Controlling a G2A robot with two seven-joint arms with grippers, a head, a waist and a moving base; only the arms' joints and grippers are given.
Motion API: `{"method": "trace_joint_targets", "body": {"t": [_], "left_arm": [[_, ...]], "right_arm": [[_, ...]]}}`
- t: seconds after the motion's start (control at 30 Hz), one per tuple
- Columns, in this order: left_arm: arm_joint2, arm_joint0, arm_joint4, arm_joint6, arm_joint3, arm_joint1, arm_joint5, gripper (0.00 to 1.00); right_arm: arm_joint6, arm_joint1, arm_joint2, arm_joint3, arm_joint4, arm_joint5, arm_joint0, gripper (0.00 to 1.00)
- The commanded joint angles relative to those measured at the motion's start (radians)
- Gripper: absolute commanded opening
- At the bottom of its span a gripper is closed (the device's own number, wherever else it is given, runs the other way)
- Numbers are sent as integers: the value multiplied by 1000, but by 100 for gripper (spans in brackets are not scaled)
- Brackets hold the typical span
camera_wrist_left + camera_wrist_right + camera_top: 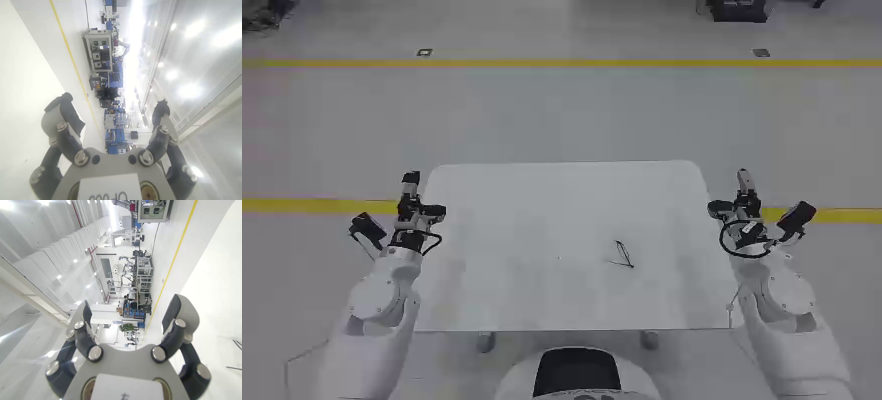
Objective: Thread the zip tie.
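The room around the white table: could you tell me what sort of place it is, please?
Most likely a factory hall or robotics lab: a yellow floor line runs past the table, a framed equipment cabinet stands beyond it, and other robot arms stand among workstations.

A thin dark plastic zip tie (pixel 623 255) lies flat on the white surface (pixel 542 220). In the top view it is a little right of the frame's centre and somewhat below its middle. That puts it in the lower right part of the surface, well in from the right and lower edges. The strap is not straight. One longer leg slants from upper left to lower right, and a shorter leg comes in from the left to meet it at the lower right end, making a narrow, sharp V. Whether the tail passes through the head is too small to tell.
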Motion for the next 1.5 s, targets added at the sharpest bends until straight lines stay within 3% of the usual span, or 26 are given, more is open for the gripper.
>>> {"method": "trace_joint_targets", "body": {"t": [0.0, 0.03, 0.07, 0.2, 0.4, 0.47, 0.77, 0.87, 1.2, 1.47], "left_arm": [[0, 0, 0, 0, 0, 0, 0, 78], [0, 0, 0, 0, 0, 0, 0, 100], [0, 0, 0, 0, 0, 0, 0, 100], [0, 0, 0, 0, 0, 0, 0, 100], [0, 0, 0, 0, 0, 0, 0, 100], [0, 0, 0, 0, 0, 0, 0, 100], [0, 0, 0, 0, 0, 0, 0, 100], [0, 0, 0, 0, 0, 0, 0, 100], [0, 0, 0, 0, 0, 0, 0, 100], [0, 0, 0, 0, 0, 0, 0, 100]], "right_arm": [[0, 0, 0, 0, 0, 0, 0, 78], [0, 0, 0, 0, 0, 0, 0, 78], [4, 1, 1, -10, -28, -7, 3, 100], [44, 7, -9, -29, -188, -23, -1, 100], [173, 17, -55, -24, -426, 14, 11, 100], [151, 19, -57, -20, -504, -19, 11, 100], [163, 21, -60, -28, -534, -24, 15, 100], [238, 27, -69, -36, -633, -22, 39, 100], [528, 42, -134, -18, -816, 7, 135, 100], [532, 43, -135, -14, -831, 10, 140, 100]]}}
